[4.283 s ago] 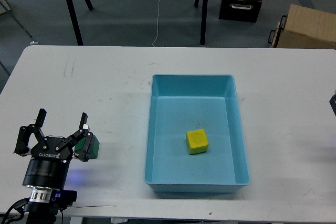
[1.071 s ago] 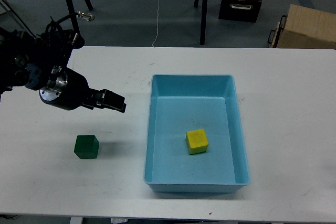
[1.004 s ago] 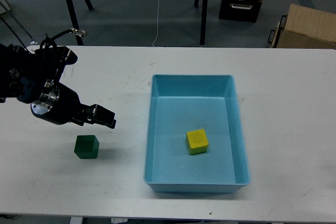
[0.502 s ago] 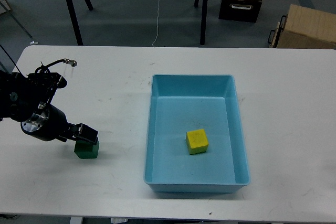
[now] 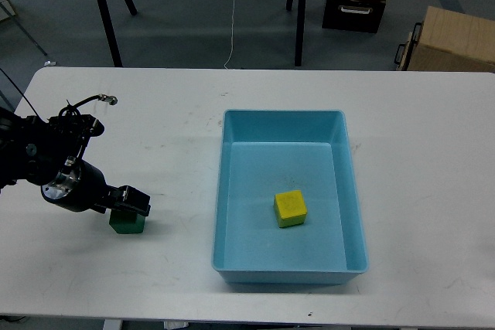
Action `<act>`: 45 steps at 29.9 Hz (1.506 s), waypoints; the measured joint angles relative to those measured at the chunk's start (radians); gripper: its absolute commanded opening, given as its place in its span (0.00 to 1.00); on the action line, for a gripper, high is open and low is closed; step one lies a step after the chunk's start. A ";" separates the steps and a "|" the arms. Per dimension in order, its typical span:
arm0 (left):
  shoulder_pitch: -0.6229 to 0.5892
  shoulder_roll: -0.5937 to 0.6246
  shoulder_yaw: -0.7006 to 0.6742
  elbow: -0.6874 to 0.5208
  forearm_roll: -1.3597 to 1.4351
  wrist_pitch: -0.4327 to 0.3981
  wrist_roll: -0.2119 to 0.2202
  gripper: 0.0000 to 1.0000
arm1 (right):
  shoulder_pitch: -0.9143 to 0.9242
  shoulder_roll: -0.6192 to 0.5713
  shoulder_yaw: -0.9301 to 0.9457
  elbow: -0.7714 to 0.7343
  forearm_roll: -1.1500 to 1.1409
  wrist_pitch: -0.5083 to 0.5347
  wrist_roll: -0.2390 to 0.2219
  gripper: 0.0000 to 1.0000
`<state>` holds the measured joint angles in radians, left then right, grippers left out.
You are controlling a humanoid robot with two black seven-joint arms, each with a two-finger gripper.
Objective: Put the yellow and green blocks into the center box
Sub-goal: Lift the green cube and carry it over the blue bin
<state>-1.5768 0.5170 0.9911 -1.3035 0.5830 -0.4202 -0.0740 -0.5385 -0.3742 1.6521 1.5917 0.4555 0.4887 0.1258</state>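
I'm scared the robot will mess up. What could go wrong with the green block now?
The left gripper sits right over the green block, hiding its top, so a crooked grab might let it slip. On the way over, the block might bump the blue tray's wall, or land on the yellow block.

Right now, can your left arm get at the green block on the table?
Probably yes. My left claw is already down over the top of the green block, which sits on the white table left of the blue tray with nothing around it. Whether the fingers have closed, I cannot tell.
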 measured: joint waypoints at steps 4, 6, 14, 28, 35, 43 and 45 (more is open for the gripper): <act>0.019 -0.030 0.000 0.025 0.000 0.001 -0.001 0.95 | 0.000 0.000 0.000 -0.007 0.000 0.000 0.000 0.97; 0.038 -0.045 0.001 0.043 0.000 0.002 0.000 0.76 | -0.001 0.000 0.000 -0.011 0.000 0.000 -0.001 0.97; 0.047 -0.059 0.022 0.058 0.006 0.033 0.036 0.19 | -0.002 0.000 0.000 -0.023 0.000 0.000 -0.001 0.97; -0.222 -0.061 0.006 -0.013 0.002 0.094 0.003 0.00 | -0.003 -0.002 -0.002 -0.024 0.000 0.000 -0.002 0.97; -0.441 -0.261 0.001 -0.065 -0.099 0.032 -0.028 0.00 | -0.004 -0.002 -0.002 -0.024 0.000 0.000 -0.002 0.97; -0.481 -0.507 0.007 -0.044 -0.139 0.038 -0.047 0.00 | -0.016 -0.001 -0.002 -0.033 0.000 0.000 0.000 0.97; -0.480 -0.514 0.009 -0.035 -0.139 0.039 -0.053 0.01 | -0.016 0.001 -0.002 -0.037 0.000 0.000 0.000 0.97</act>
<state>-2.0572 0.0027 0.9999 -1.3380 0.4437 -0.3813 -0.1267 -0.5544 -0.3733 1.6505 1.5544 0.4556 0.4887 0.1257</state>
